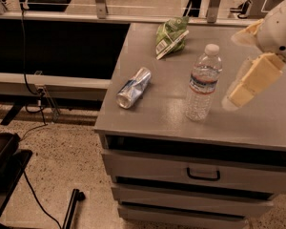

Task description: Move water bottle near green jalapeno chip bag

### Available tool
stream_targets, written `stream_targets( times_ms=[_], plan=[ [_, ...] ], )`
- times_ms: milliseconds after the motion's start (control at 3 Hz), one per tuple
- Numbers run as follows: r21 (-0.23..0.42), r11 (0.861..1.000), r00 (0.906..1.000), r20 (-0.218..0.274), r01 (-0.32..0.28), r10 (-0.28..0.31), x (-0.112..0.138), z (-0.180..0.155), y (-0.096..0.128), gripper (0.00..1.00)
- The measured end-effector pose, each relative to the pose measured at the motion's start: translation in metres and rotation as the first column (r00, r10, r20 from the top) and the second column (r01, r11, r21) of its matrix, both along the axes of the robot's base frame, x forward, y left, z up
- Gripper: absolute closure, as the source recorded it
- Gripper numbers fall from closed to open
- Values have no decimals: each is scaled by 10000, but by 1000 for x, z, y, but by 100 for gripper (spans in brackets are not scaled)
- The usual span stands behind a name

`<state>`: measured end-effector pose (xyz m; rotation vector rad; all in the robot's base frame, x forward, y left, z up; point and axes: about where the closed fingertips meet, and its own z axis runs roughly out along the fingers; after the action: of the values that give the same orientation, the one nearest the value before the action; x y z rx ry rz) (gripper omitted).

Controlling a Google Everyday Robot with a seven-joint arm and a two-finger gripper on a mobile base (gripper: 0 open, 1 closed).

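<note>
The water bottle (203, 82), clear with a white cap and a blue, white and red label band, stands upright near the front of the grey cabinet top (152, 113). The green jalapeno chip bag (171, 35) lies wrinkled at the back of the top, well behind and left of the bottle. My gripper (232, 70) hangs at the right, just right of the bottle at about its height. Its cream fingers (250, 82) are spread apart and hold nothing, and they do not touch the bottle.
A silver-blue metal can (134, 87) lies on its side at the left of the top, near the left edge. Drawers (200, 173) fill the cabinet front. A low black bench (47, 46) with cables stands to the left, and a railing runs behind.
</note>
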<state>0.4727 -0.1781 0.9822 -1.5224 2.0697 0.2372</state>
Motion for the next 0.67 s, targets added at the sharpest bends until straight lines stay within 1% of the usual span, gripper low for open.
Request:
stream_targets(
  times_ms=[333, 667],
  plan=[
    [1033, 9946, 9996, -264, 51, -24, 8, -6, 13, 0],
    [1625, 9867, 9994, -333, 43, 11, 13, -10, 23, 0]
  ],
)
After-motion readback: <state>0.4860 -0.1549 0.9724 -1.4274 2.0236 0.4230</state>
